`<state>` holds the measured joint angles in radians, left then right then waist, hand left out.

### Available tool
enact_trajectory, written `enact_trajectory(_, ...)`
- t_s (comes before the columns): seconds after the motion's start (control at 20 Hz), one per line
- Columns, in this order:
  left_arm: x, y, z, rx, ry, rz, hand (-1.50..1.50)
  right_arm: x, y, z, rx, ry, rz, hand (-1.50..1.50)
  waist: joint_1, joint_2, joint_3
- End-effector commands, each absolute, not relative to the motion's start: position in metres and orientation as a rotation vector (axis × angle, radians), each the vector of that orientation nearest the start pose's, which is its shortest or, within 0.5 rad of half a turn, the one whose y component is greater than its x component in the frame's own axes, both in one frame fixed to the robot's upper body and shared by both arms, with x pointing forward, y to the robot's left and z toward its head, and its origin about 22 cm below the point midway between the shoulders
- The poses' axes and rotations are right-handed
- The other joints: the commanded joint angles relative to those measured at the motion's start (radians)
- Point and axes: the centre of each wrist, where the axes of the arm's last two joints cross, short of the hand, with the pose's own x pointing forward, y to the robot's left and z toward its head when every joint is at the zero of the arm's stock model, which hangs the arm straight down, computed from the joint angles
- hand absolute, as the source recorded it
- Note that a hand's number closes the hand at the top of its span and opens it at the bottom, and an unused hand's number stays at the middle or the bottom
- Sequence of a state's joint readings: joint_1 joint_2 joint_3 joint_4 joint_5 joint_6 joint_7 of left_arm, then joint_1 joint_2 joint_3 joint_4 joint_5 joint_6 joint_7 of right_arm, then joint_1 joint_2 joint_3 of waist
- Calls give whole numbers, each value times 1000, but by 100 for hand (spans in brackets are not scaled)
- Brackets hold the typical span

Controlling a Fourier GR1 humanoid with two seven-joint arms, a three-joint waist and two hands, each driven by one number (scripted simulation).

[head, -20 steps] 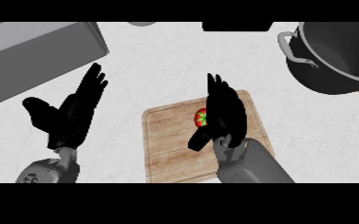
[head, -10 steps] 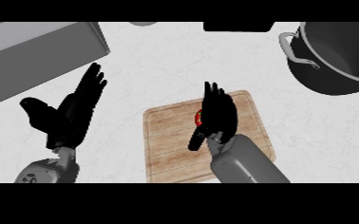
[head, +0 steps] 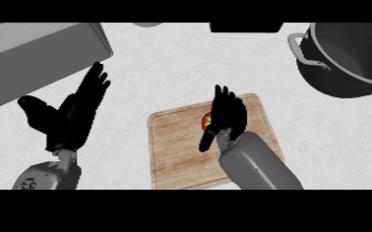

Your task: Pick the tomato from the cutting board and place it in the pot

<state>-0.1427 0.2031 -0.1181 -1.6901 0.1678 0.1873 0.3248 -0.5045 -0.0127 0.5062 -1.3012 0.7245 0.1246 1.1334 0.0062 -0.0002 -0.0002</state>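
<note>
Largely, the tomato (head: pixel 207 122) is hidden under the flat, straight-fingered right hand (head: pixel 231 113) near the cutting board (head: pixel 178 147) top edge. Bare counter (head: pixel 240 64) is seen toward the pot (head: pixel 341 76).

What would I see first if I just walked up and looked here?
The bright red tomato jumps out first, peeking from under the black right hand on the wooden cutting board in the middle. Next comes the big dark pot at the upper right. The left hand rests open at the left.
</note>
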Motion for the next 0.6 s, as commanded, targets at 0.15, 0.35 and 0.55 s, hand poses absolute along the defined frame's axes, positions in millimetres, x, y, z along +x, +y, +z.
enact_trajectory(0.15, 286, 223, 74, 15, -1467, -6, 0, 313, -56, 36, -762, -733, 889, 150, 0, 2, 0)
enact_trajectory(0.35, 272, 217, 68, 14, -1474, -2, 0, 305, -50, 50, -821, -825, 907, 150, -2, 0, 0)
enact_trajectory(0.55, 252, 229, 67, 4, -1459, -5, 0, 297, -58, 31, -821, -830, 910, 150, -2, -1, 0)
